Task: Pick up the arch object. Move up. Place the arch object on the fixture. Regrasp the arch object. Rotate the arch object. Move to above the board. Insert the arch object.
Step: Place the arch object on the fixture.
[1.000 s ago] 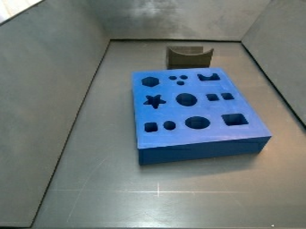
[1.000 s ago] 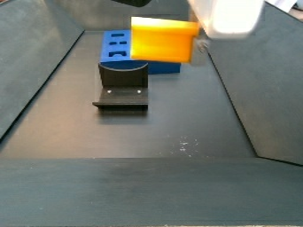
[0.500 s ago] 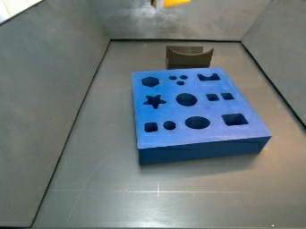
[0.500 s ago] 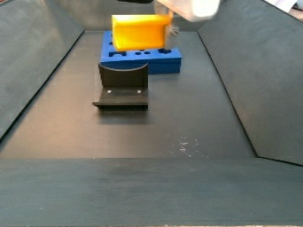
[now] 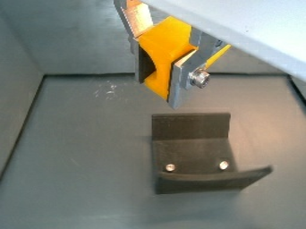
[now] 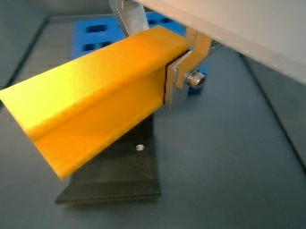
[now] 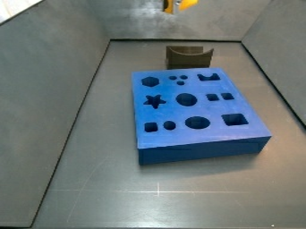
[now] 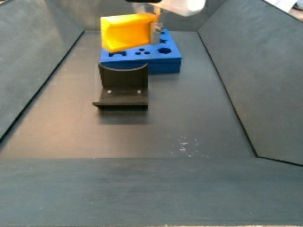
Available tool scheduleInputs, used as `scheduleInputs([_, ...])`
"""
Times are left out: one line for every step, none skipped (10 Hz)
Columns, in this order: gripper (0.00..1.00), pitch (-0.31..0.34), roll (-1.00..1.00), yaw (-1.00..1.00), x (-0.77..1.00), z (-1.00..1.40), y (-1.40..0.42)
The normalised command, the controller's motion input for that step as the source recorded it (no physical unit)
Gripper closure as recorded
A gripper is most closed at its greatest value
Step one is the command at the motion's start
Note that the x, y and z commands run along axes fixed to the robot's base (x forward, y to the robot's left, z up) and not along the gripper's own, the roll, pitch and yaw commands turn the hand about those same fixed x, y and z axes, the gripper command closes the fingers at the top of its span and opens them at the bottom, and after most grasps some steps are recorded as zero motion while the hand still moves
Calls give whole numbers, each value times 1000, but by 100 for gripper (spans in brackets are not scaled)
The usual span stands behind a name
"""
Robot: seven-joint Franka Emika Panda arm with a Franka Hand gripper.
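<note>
**Orange block held aloft over the fixture**

The claw point(image 5: 162, 61) gripped the smooth orange-yellow oblong arch block point(image 6: 96, 98) between its silver fingers point(image 5: 184, 76), up in the air above the dark L-shaped fixture point(image 5: 198, 150). The thick blue board with cut-out holes point(image 7: 195, 114) sat on the floor beyond the fixture.

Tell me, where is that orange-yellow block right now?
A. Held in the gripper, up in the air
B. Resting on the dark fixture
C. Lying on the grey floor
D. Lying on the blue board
A: the arch object sits clamped between the silver fingers of the gripper, hanging clear above the fixture, and apart from the board.
</note>
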Motion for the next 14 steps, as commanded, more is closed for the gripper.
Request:
scheduleInputs([100, 8, 65, 1000, 589, -21, -35])
scheduleInputs([100, 11, 66, 1000, 527, -19, -26])
scheduleInputs([100, 20, 70, 1000, 407, -16, -15])
scheduleInputs([100, 43, -991, 1000, 609, 341, -269])
scheduleInputs([100, 56, -1000, 867, 492, 323, -244])
scheduleInputs([100, 89, -1000, 809, 370, 212, -112])
scheduleInputs([100, 134, -1000, 762, 255, 82, -41])
scheduleInputs([100, 172, -1000, 723, 200, 35, -14])
scheduleInputs([100, 237, -1000, 656, 138, 19, 11])
scheduleInputs([100, 294, -1000, 599, 100, 10, 23])
scheduleInputs([100, 370, -1000, 514, 87, -6, 29])
scheduleInputs([100, 414, -1000, 465, 90, -12, 28])
scheduleInputs([100, 497, -933, 318, 97, -16, 34])
scheduleInputs([100, 481, -695, 129, 95, -12, 38])
